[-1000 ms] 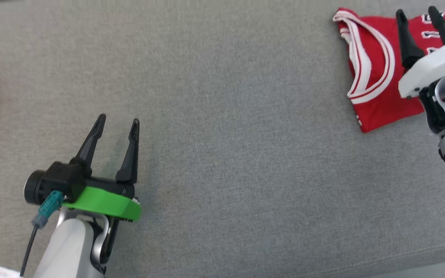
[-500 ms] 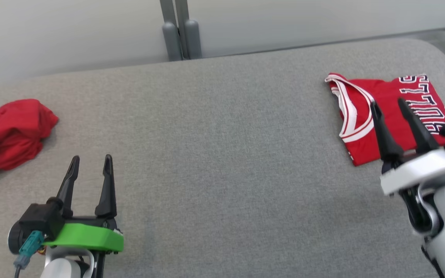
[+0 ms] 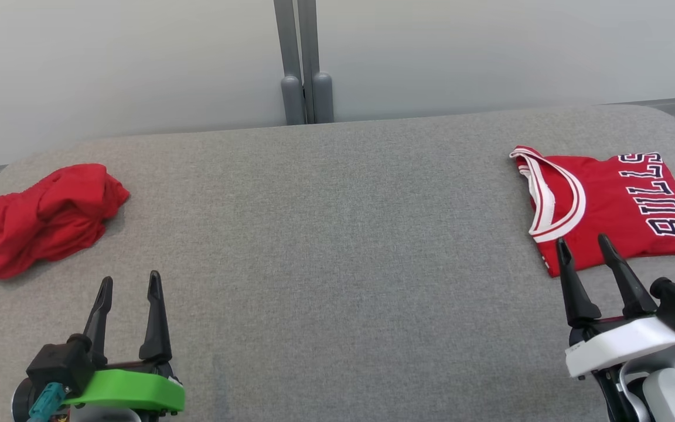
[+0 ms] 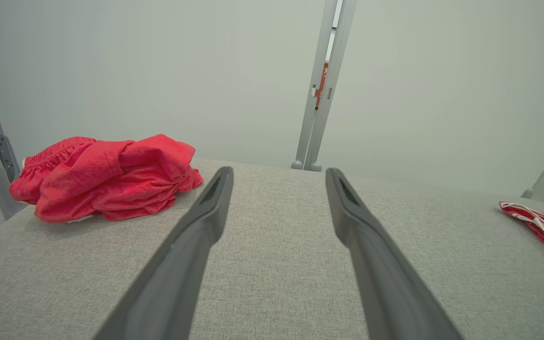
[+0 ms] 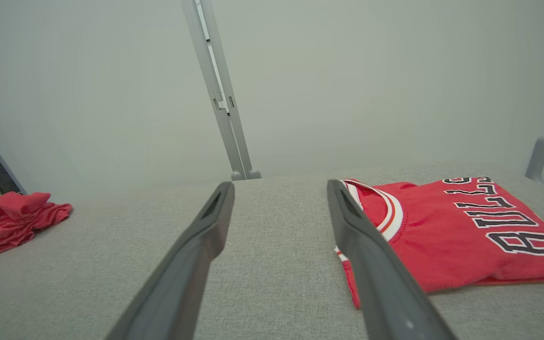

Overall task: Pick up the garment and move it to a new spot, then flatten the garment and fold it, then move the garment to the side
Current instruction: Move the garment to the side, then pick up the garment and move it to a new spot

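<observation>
- The crumpled red cloth (image 3: 41, 217) sits in a heap at about 9 o'clock on the gray table (image 3: 337, 246), close to the left edge. I think this is the one to pick up next.
- The folded red shirt (image 3: 613, 205) lies flat at about 3 o'clock, close to the right edge and well apart from the heap. It has white bands at the neck and dark letters. It looks neat and put to the side, so it seems done.
- The left gripper (image 3: 130, 278) is at about 7 o'clock. Its two fingers are spread wide and hold nothing. They point to 12 o'clock, and the heap is off at their 11 o'clock.
- The right gripper (image 3: 582, 240) is at about 4 o'clock, also spread wide and empty. Its tips are well above the table, clear of the shirt. They do not touch it.
- To do this step well, the left gripper should turn toward the heap and come down on a thick bump on top.
- It should pinch a good bunch of cloth, not one thin edge, or the cloth may slip out.
- It should lift high so nothing drags, then go to the bare middle of the table.
- The right gripper should pull away gently, so it does not mess up the folded shirt.
</observation>
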You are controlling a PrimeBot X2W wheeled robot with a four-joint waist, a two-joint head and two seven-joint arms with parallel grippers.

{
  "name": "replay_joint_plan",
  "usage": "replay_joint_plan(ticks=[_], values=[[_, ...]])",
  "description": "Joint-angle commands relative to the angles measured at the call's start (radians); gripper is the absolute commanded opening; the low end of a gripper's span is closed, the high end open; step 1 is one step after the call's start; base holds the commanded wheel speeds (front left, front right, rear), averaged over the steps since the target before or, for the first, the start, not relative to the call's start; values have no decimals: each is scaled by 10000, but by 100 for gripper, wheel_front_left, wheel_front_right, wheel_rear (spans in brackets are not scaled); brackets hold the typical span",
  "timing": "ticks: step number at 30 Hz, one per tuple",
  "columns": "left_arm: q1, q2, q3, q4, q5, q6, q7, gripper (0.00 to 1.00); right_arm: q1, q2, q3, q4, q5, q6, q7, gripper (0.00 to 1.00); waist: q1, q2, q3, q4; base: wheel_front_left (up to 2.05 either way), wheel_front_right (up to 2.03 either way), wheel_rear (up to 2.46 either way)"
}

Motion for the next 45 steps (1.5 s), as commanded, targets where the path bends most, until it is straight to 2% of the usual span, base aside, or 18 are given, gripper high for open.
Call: replay_joint_plan(ticks=[1, 14, 33, 39, 42, 45], values=[[152, -60, 53, 31, 83, -85, -25, 100, 165, 101, -85, -127, -124, -11, -35, 100, 1, 0, -13, -12, 0, 0, 0], [-75, -216, 115, 237, 406, -265, -26, 100, 167, 200, 31, -295, -386, -11, -40, 100, 1, 0, -17, 99, 0, 0, 0], [-454, -234, 813, 613, 460, 41, -25, 100, -648, 134, 1364, -402, 10, -11, -40, 100, 1, 0, 450, 3330, 0, 0, 0], [-644, -226, 765, 654, 452, -43, -26, 100, -786, 82, 1490, -533, 28, -11, -34, 100, 1, 0, 671, 3771, 0, 0, 0], [-754, -125, 716, 703, 533, 18, 52, 100, -872, 50, 1553, -595, -8, -11, -34, 100, 1, 0, 786, 3745, 0, 0, 0], [-1126, -69, 684, 407, 379, 87, 601, 100, -973, 11, 1597, -745, -53, -11, -34, 100, 1, 0, 982, 3639, 0, 0, 0]])
